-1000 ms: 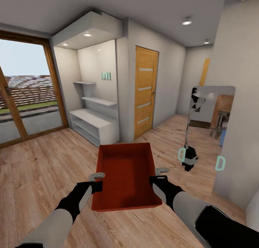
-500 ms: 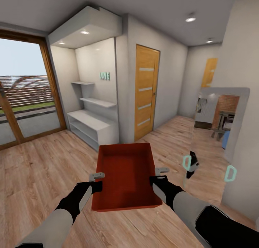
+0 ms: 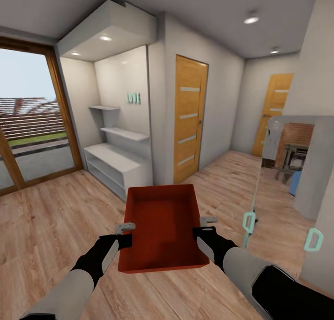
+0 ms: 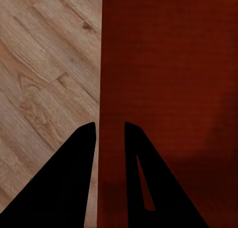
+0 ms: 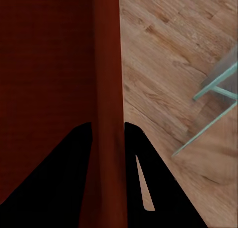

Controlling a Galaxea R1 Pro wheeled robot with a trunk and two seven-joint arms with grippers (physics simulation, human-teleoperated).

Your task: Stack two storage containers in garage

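One orange-red storage container hangs level in front of me above the light wood-plank floor, open top up and nothing inside. My left gripper is shut on its left wall, and my right gripper is shut on its right wall. In the left wrist view the container wall runs between the two dark fingers. In the right wrist view the container wall likewise sits clamped between the fingers.
A white shelf unit in an alcove stands ahead left, beside a glass door. A closed wooden door is straight ahead, and a hallway with another wooden door opens at the right. A mirror panel stands close on the right.
The whole view has shifted: the shelf unit and doors have slid left and the hallway has opened up at the right. Both grippers and the container hold the same pose.
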